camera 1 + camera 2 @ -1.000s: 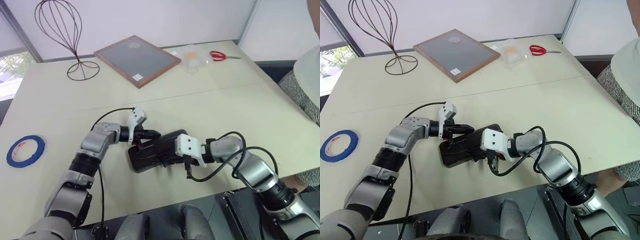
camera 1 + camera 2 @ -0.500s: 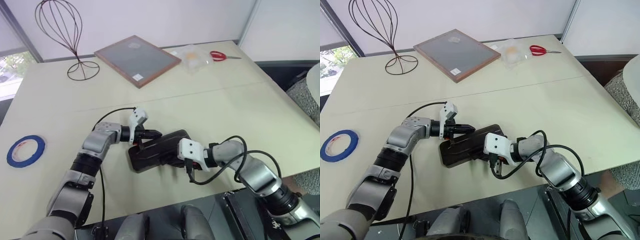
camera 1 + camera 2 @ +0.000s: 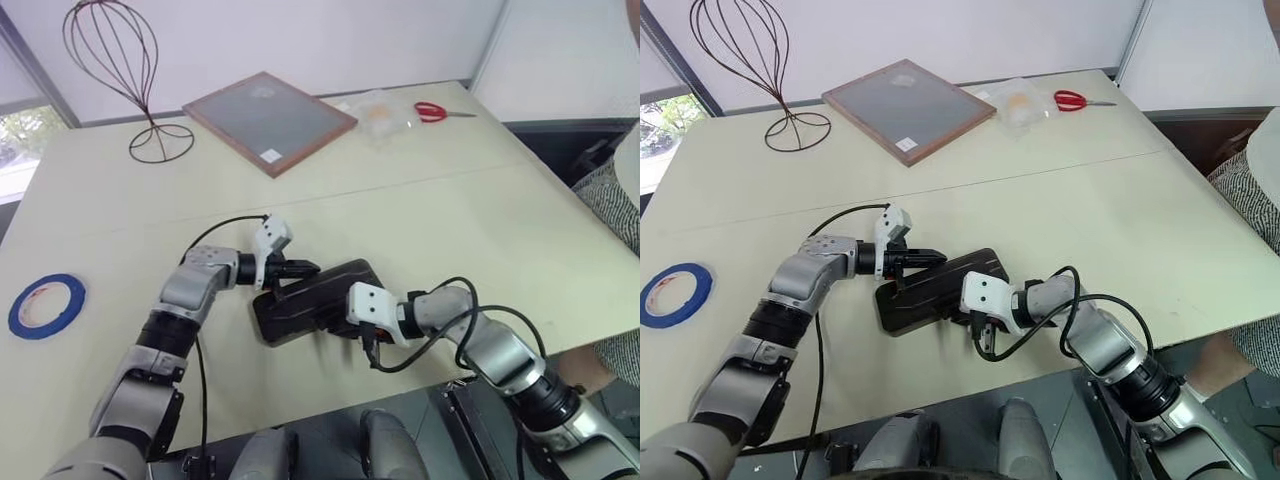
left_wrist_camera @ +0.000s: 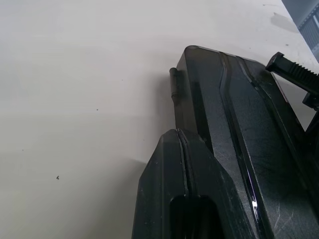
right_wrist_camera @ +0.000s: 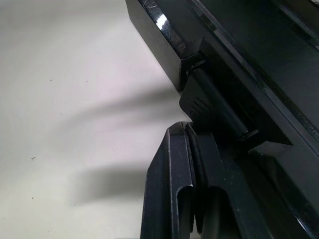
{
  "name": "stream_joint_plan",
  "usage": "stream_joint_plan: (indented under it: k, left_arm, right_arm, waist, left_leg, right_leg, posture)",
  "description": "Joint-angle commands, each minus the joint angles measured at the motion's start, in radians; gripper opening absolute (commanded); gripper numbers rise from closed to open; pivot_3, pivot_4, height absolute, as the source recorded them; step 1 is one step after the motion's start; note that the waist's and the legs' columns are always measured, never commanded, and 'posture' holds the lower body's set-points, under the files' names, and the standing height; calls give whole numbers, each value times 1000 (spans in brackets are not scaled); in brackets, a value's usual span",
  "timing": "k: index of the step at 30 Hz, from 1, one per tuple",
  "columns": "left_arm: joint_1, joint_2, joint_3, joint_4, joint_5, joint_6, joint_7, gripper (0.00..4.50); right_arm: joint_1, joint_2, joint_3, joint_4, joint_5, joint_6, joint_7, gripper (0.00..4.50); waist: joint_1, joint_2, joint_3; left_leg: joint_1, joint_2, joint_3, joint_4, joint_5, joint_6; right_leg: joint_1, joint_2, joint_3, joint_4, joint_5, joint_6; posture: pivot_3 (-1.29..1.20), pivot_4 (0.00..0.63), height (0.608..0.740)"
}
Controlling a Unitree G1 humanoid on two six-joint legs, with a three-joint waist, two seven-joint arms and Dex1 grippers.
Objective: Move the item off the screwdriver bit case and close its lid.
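Note:
The screwdriver bit case point(image 3: 305, 300) lies dark and flat in the middle of the table near the front edge, with its lid point(image 4: 239, 124) down on the tray. My left gripper point(image 3: 300, 268) is shut, its tips at the middle of the lid's far long edge. At the case's near edge my right gripper point(image 3: 970, 318) is shut, its fingertips point(image 5: 187, 130) right beside the small black latch point(image 5: 204, 107). The item, a blue tape roll point(image 3: 45, 306), lies flat on the table far to the left, well apart from the case.
At the back of the table stand a wire frame stand point(image 3: 110, 60), a wood-framed grey board point(image 3: 268, 118), a clear plastic bag point(image 3: 380, 112) and red scissors point(image 3: 432, 111). A person point(image 3: 625, 180) is at the right edge.
My right gripper has sunk slightly at the case's near edge. The left gripper has stayed where it was. The person at the right has shifted.

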Motion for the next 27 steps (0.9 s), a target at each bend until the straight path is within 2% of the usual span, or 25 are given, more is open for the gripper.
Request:
stream_joint_plan:
  k: [1, 9, 16, 23, 27]
  left_arm:
    - [61, -12, -85, 16, 21, 17, -49, 0]
    - [74, -27, -103, 15, 33, 9, -63, 0]
    - [81, -5, -46, -40, -2, 37, -52, 0]
    - [43, 12, 113, -128, -80, 97, 56, 0]
    - [46, 60, 186, -226, -141, 161, 84, 0]
  right_arm:
    - [-41, 35, -61, 6, -42, 6, -105, 58]
    - [-72, 51, -87, 27, -51, 47, -129, 58]
    - [-7, -26, -105, -106, 25, 102, -41, 58]
    - [33, -118, -221, -250, 140, 177, -10, 58]
    - [16, -166, -299, -274, 169, 199, -14, 58]
  waist:
    - [-1, 0, 0]
    - [-1, -1, -2]
    - [4, 0, -2]
    - [7, -2, -2]
    - [6, -3, 0]
  left_leg:
    - [0, 0, 0, 0, 0, 0]
    - [2, 1, 0, 0, 0, 0]
    - [1, 1, -1, 0, 0, 0]
    - [-1, 0, -1, 0, -1, 1]
    - [-2, 0, -1, 0, -1, 1]
  right_leg:
    - [0, 0, 0, 0, 0, 0]
    - [2, 1, 0, 0, 0, 0]
    - [2, 1, 0, 0, 0, 0]
    - [1, 0, 0, -2, 0, 0]
    - [-1, 0, 0, -1, 0, 0]
  posture:
    - [0, 150, 740]
    - [0, 150, 740]
    - [0, 150, 740]
    - [0, 150, 740]
    - [0, 150, 740]
